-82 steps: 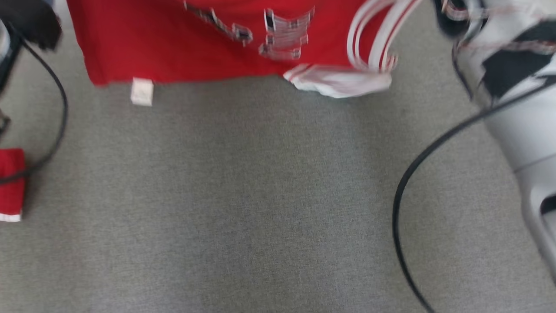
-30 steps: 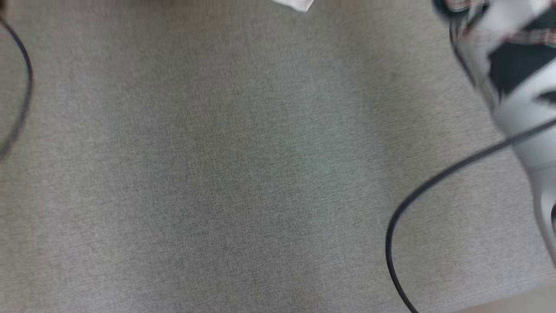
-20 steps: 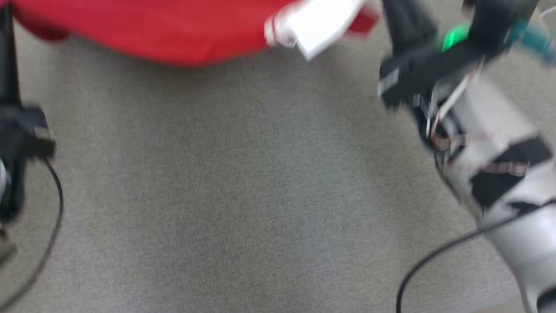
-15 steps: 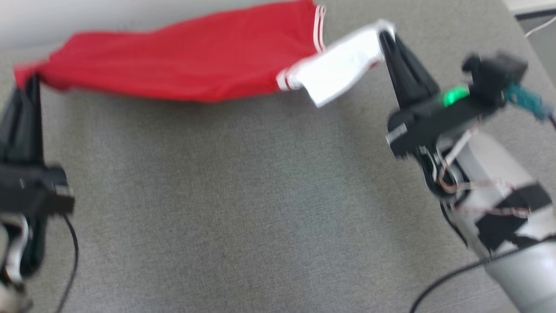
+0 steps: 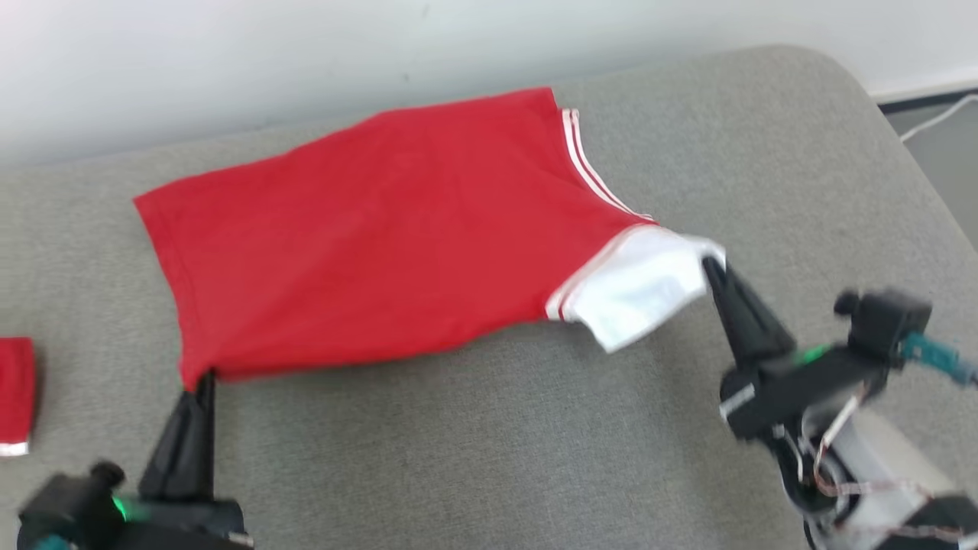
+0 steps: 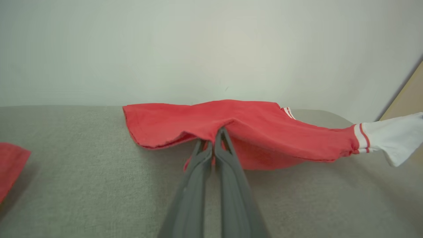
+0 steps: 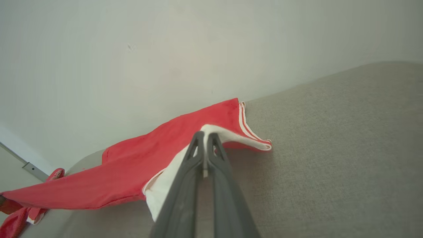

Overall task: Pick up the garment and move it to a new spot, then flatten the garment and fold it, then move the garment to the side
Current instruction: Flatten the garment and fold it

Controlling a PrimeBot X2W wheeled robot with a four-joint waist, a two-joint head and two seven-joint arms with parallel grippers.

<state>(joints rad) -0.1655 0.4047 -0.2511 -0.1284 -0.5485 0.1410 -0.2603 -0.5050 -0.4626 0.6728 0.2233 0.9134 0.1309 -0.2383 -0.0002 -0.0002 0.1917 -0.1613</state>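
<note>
The garment [image 5: 382, 237] is a red shirt with a white, red-striped sleeve, spread over the far half of a grey cushioned surface [image 5: 474, 451]. My left gripper [image 5: 205, 376] is shut on its near left red corner, which the left wrist view shows pinched between the fingertips [image 6: 214, 137]. My right gripper [image 5: 710, 263] is shut on the white sleeve at the right, and in the right wrist view its fingers [image 7: 205, 137] clamp that white edge. The near edge of the garment [image 6: 281, 142] hangs lifted between the two grips; the far part rests on the surface.
A second red cloth piece [image 5: 17, 393] lies at the left edge of the grey surface. A pale wall [image 5: 306, 53] runs right behind the surface. The surface's rounded right corner [image 5: 879, 122] drops to a floor with a white cable [image 5: 936, 118].
The head camera has swung up from the bare near surface to the whole garment. Both grippers, still shut on it, have drawn it back toward me and lower, and it has spread out.
</note>
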